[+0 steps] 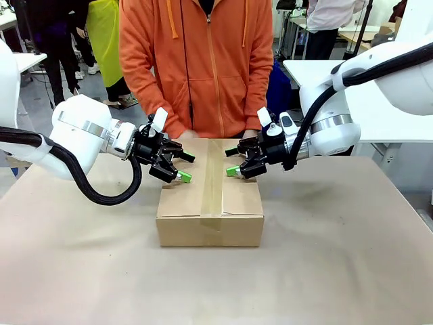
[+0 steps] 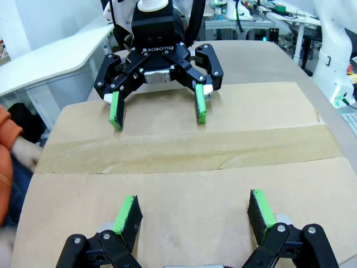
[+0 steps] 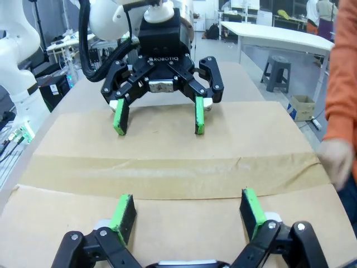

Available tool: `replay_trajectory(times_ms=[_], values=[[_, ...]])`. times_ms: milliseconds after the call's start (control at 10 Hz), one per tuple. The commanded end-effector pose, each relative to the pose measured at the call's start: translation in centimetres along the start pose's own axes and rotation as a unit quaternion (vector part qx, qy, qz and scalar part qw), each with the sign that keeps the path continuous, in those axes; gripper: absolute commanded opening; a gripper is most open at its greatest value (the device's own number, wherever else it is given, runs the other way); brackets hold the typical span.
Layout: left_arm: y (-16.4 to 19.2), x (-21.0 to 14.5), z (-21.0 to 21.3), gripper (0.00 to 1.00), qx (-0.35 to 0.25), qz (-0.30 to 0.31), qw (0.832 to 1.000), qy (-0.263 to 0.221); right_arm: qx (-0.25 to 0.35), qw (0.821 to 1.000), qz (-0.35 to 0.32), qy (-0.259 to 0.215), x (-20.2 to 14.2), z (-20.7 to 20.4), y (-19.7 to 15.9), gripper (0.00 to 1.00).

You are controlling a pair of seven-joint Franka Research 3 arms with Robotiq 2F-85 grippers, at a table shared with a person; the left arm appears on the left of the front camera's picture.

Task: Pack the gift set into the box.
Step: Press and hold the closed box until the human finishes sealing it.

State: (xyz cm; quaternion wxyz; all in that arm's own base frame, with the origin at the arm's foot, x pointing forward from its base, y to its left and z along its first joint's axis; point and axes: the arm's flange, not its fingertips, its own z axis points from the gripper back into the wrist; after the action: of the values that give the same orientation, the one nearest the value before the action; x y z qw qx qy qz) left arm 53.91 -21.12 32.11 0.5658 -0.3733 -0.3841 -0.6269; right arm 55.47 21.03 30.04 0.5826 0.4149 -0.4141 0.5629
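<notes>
1. While I watch from my remote station, a brown cardboard box (image 1: 210, 203) sits at the middle of the desk (image 1: 338, 257), its flaps down and a strip of packing tape (image 1: 213, 179) running along the top seam.
2. My left claw (image 1: 180, 168) hovers over the box's left half, released, green pads spread apart and grasping nothing.
3. My right claw (image 1: 237, 161) hovers over the right half, also released and empty, facing the left one across the tape.
4. In each wrist view the other claw looks straight back at me over the taped seam, so the two mirror each other.
5. A person in an orange hoodie (image 1: 196, 68) stands at the far edge, hands (image 1: 187, 134) low behind the box.
6. I judge the gift set is already inside, since the box is sealed; I cannot see the contents.
7. I judge both claws hang clear of the lid because the packing looks finished.
</notes>
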Motion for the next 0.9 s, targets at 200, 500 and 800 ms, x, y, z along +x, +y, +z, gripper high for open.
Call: replay_trajectory(times_ms=[200,500,800], values=[[-4.3,0.7,12.2,1.00,0.038,-0.006,0.991,-0.129,-0.024,0.991,-0.013,-0.132,2.9,13.7,2.6,1.00],[-7.9,-6.9,23.0,1.00,0.160,0.010,0.949,-0.272,-0.152,0.953,-0.047,-0.257,-2.7,26.0,5.3,1.00],[-9.0,-6.9,25.7,1.00,0.176,0.038,0.949,-0.258,-0.157,0.958,-0.061,-0.233,-3.3,28.5,5.8,1.00]])
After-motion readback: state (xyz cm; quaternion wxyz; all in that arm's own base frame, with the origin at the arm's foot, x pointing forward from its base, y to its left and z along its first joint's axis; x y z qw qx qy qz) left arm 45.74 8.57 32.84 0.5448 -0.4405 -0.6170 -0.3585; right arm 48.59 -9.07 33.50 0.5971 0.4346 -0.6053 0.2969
